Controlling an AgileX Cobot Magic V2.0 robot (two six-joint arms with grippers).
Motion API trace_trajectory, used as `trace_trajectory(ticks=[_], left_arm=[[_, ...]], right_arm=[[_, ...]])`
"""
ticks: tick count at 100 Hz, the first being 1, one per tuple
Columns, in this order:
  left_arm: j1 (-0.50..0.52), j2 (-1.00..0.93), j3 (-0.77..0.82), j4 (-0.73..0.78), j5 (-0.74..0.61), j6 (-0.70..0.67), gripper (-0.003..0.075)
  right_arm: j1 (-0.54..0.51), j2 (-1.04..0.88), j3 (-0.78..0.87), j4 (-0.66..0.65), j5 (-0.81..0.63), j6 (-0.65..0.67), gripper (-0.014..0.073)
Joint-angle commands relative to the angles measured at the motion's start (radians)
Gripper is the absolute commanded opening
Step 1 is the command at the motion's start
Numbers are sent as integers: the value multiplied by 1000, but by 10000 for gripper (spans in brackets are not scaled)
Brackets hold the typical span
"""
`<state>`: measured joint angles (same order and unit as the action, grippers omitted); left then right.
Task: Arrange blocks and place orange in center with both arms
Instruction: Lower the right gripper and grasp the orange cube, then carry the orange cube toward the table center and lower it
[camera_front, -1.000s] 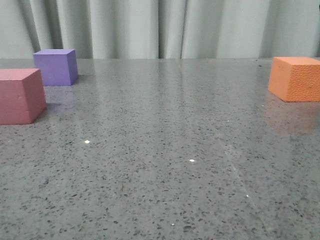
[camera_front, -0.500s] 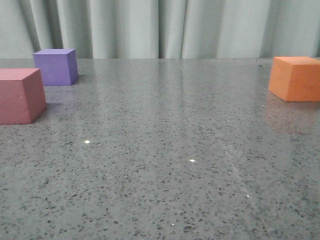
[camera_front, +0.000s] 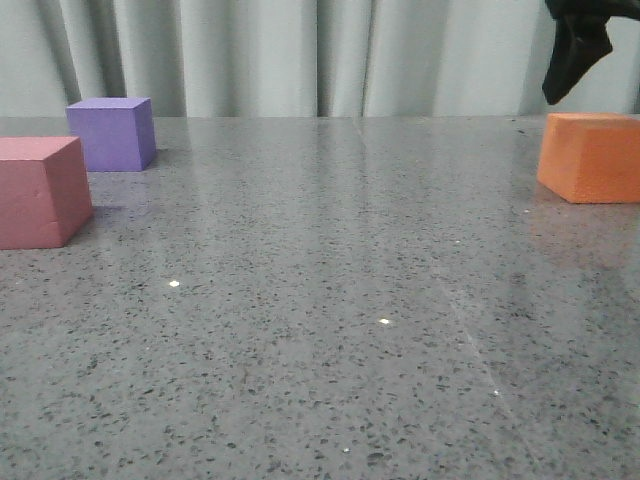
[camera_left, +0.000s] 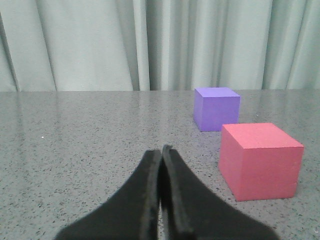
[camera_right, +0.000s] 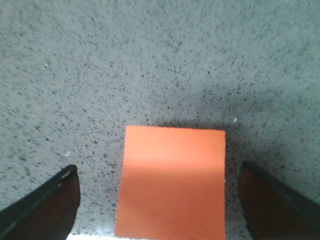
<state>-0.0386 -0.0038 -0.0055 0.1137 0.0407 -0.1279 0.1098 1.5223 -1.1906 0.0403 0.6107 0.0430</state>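
Note:
The orange (camera_front: 592, 158) cube sits at the table's far right. One black finger (camera_front: 575, 55) of my right arm hangs just above its far left corner. In the right wrist view my right gripper (camera_right: 157, 170) is open, its fingers spread well wider than the orange (camera_right: 172, 150) cube below, touching nothing. The purple block (camera_front: 112, 133) stands at the far left, with the pinkish-red block (camera_front: 40, 190) in front of it. My left gripper (camera_left: 161, 150) is shut and empty, low over the table, to the left of the pinkish-red block (camera_left: 260, 160) and purple block (camera_left: 216, 107).
A grey speckled tabletop (camera_front: 330, 300) stretches between the left pair of blocks and the orange one. Pale curtains (camera_front: 300, 55) hang behind the table's far edge.
My right gripper has come down into the front view at the top right, above the orange cube. None of the blocks has moved.

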Motion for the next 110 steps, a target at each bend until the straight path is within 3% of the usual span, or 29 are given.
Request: trace_trajectory(ticks=[1,42,49,63,68,87,110], left_arm=[[1,-33,56,-2,-80,-6,-19],[1,-33,56,-2,-80,-6,-19],[1,-33,56,-2,-80,-6,-19],[1,-33,56,-2,-80,-6,-19],[1,-33,56,-2,-80,-6,-19],[1,-33,56,-2,-80,-6,-19],[1,-33,56,-2,-80,-6,-19]], right_arm=[[-8,-8,-34,-21,-51,-8,636],[-8,65,-34,-16,-48,-8,627],[-8,65,-34,-16,-41,-7,570],[-8,65,-35,-15,-24,-7,324],[-8,63,-35,-11,-23,-7,284],[10,30,-76,74,18,-7,324],[131,6,-186,90,109,77,324]])
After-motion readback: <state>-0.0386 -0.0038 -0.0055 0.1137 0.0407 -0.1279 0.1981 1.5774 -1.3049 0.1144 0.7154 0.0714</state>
